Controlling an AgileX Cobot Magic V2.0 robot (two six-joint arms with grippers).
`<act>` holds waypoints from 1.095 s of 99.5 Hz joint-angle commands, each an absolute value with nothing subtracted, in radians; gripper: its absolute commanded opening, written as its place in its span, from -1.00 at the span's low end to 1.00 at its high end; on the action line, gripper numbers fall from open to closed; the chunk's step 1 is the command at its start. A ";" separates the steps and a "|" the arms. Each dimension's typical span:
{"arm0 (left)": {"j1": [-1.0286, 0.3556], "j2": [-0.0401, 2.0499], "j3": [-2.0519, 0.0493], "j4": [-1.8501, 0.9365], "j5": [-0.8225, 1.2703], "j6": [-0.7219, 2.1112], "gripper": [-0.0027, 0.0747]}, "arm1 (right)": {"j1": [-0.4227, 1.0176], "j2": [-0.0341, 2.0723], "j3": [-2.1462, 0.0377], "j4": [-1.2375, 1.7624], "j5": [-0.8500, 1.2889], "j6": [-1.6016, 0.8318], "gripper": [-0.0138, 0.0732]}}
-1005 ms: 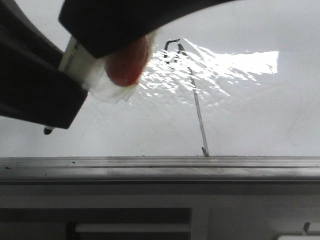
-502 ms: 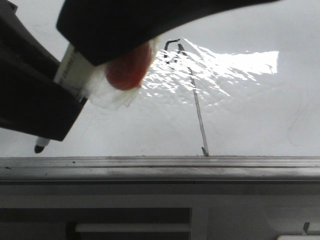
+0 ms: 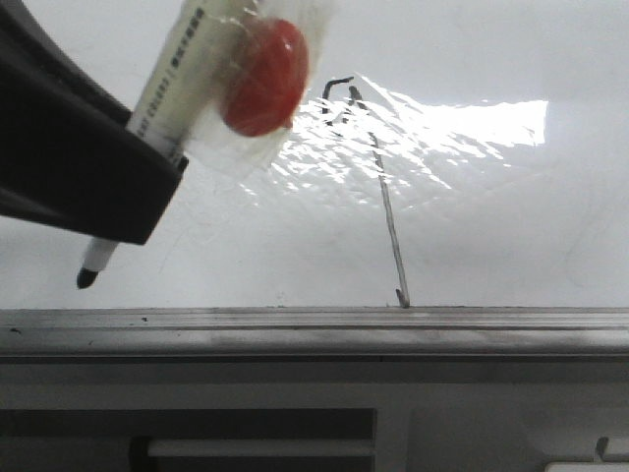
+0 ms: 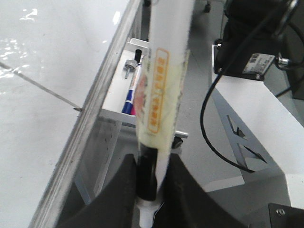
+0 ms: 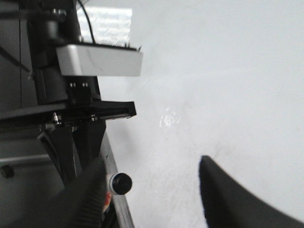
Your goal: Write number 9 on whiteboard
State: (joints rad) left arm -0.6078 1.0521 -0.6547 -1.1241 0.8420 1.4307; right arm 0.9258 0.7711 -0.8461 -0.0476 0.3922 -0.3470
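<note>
The number 9 [image 3: 381, 187] is drawn in thin black on the whiteboard [image 3: 491, 236], with a small hooked loop on top and a long slanted stroke down to the grey edge rail [image 3: 314, 329]. My left gripper [image 3: 84, 172] is shut on a white marker [image 3: 169, 84]. A red disc [image 3: 263, 77] is taped to the marker. The marker's black tip [image 3: 87, 276] points at the board left of the 9, and I cannot tell if it touches. In the left wrist view the jaws [image 4: 151, 190] clamp the marker [image 4: 159, 90]. My right gripper [image 5: 152, 190] is open and empty over the whiteboard [image 5: 213, 85].
A small tray [image 4: 116, 102] holding pens hangs below the board's rail [image 4: 95, 114]. A dark grey panel with slots [image 3: 187, 438] lies under the rail. The round black end of the marker in my left gripper shows in front of the rail in the right wrist view. Cables and a stand [image 4: 247, 57] are beside the board.
The dark arm shape that covered the top of the front view has moved out of view, uncovering the marker and red disc. The marker tip now shows lower beyond my left gripper.
</note>
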 commanded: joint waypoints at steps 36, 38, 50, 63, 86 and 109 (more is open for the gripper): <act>-0.649 1.039 -0.680 -1.198 0.234 0.932 -0.99 | 0.903 0.702 -0.881 -0.058 0.360 -0.336 -0.78; -0.661 1.039 -0.680 -1.198 0.216 0.925 -0.99 | 0.903 0.702 -0.881 -0.058 0.360 -0.336 -0.78; -0.745 1.041 -0.680 -1.198 0.071 0.916 -0.99 | 0.903 0.702 -0.881 -0.060 0.362 -0.336 -0.78; -0.837 1.041 -0.680 -1.231 -0.058 0.916 -0.99 | 0.903 0.707 -0.881 -0.064 0.364 -0.336 -0.78; -0.931 1.041 -0.676 -1.392 -0.191 0.931 -0.99 | 0.903 0.735 -0.881 -0.064 0.386 -0.334 -0.78; -0.983 1.041 -0.603 -1.602 -0.282 1.015 -0.99 | 0.903 0.750 -0.881 -0.064 0.387 -0.330 -0.78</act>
